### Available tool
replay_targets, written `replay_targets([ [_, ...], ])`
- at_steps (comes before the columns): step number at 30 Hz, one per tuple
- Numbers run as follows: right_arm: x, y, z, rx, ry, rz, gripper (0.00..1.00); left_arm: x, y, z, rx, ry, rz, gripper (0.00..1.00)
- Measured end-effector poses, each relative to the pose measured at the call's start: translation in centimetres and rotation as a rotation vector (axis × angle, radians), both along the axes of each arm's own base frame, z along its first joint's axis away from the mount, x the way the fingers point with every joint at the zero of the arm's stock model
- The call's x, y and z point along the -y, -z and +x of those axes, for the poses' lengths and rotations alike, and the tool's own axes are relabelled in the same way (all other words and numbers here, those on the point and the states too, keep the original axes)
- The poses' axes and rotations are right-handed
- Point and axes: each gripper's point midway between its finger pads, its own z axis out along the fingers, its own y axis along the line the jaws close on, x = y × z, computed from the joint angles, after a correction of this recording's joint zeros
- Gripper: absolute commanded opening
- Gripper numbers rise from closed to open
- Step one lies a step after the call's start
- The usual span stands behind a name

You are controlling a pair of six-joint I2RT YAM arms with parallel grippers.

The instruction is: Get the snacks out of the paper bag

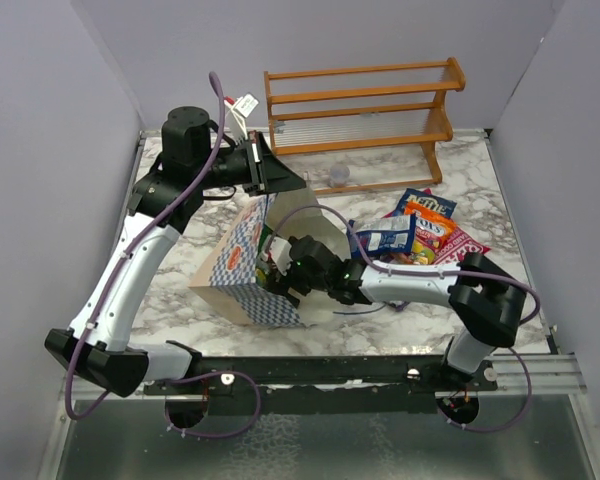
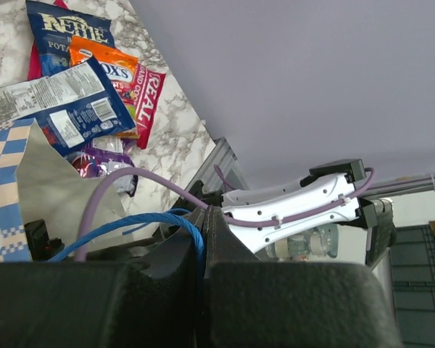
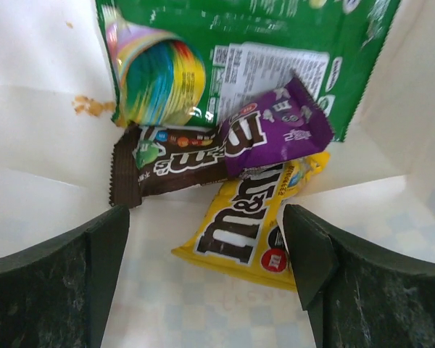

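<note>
Right gripper point(image 3: 206, 221) of mine is pushed into the mouth of the paper bag point(image 1: 230, 262), jaws spread wide with nothing between them, so they can drop either side of a packet. Straight ahead of the fingers lies a yellow packet point(image 3: 246, 225), nearest and flat on the bag's lower wall. Just beyond it a brown packet point(image 3: 167, 163) and a purple packet point(image 3: 275, 134) overlap, and deeper in sits a green packet point(image 3: 275, 43) with a rainbow-coloured design point(image 3: 156, 76). My left gripper point(image 2: 205, 232), farther out than the right one, is clamped shut on the bag's blue cord handle point(image 2: 141, 221). I judge that grip is there to hold the bag on its side with its mouth open toward my reach. Behind my right wrist, on the table point(image 1: 510, 200), a pile of packets point(image 1: 425, 225) is already out. The yellow one looks the easiest next pick
</note>
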Motion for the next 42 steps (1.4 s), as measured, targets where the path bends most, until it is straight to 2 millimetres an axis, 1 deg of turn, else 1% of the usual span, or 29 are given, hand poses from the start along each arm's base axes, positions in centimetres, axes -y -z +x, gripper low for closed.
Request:
replay_targets([
  [4,0.4,2.5,-0.2,-0.031,0.001,-0.060,0.71,0.1,0.1,0.1,-0.002,0.004,0.001,0.00],
  [5,0.6,2.9,-0.3,-0.038,0.001,-0.075,0.66,0.1,0.0,0.2,0.000,0.004,0.001,0.00],
  [7,0.8,3.2,-0.3,-0.038,0.004,-0.088,0.53,0.1,-0.3,0.2,0.010,0.005,-0.001,0.00],
  [8,0.8,3.1,-0.2,-0.033,0.005,-0.090,0.47,0.1,-0.3,0.2,0.013,0.005,-0.001,0.00],
  [9,0.8,2.9,0.0,-0.027,0.010,-0.090,0.44,0.1,-0.4,0.2,0.017,0.006,-0.001,0.00],
  [10,0.6,2.6,0.2,-0.021,0.013,-0.086,0.43,0.1,-0.5,0.2,0.020,0.007,-0.001,0.00],
  [12,0.3,1.9,0.6,-0.008,0.022,-0.075,0.36,0.1,-0.5,0.1,0.020,0.007,0.002,0.00],
  [16,0.4,0.4,0.9,0.005,0.032,-0.060,0.33,0.0,-0.2,0.1,0.019,0.007,0.011,0.00],
  [18,0.7,-0.8,0.7,0.013,0.032,-0.044,0.33,0.0,-0.1,0.1,0.025,0.008,0.016,0.00],
  [22,1.4,-5.6,0.3,0.062,0.031,0.055,0.33,-0.2,0.6,0.3,0.025,0.002,0.032,0.00],
  [23,1.6,-7.1,0.1,0.078,0.031,0.089,0.33,-0.3,0.8,0.5,0.028,-0.004,0.040,0.00],
  [25,2.2,-9.1,-0.3,0.099,0.028,0.136,0.33,-0.4,1.0,0.7,0.027,-0.017,0.048,0.00],
  [28,3.6,-11.2,-1.2,0.119,0.021,0.188,0.33,-0.8,1.1,1.2,0.042,-0.046,0.060,0.00],
  [30,4.4,-11.9,-1.8,0.127,0.013,0.210,0.33,-1.2,1.2,1.6,0.051,-0.066,0.066,0.00],
  [34,6.9,-13.5,-3.3,0.156,0.010,0.266,0.32,-1.9,1.2,2.3,0.068,-0.095,0.075,0.00],
  [35,7.6,-14.2,-3.4,0.173,0.019,0.285,0.32,-2.1,1.2,2.4,0.070,-0.101,0.077,0.00],
  [37,9.2,-16.1,-3.4,0.223,0.060,0.331,0.30,-2.3,1.2,2.6,0.074,-0.108,0.079,0.00],
  [39,10.7,-18.6,-2.8,0.295,0.114,0.383,0.29,-2.4,1.2,2.8,0.075,-0.113,0.080,0.00],
  [41,11.7,-20.8,-2.1,0.363,0.162,0.422,0.29,-2.5,1.3,2.8,0.075,-0.114,0.080,0.00],
  [42,11.9,-21.5,-1.8,0.387,0.177,0.431,0.29,-2.5,1.3,2.8,0.074,-0.115,0.080,0.00],
])
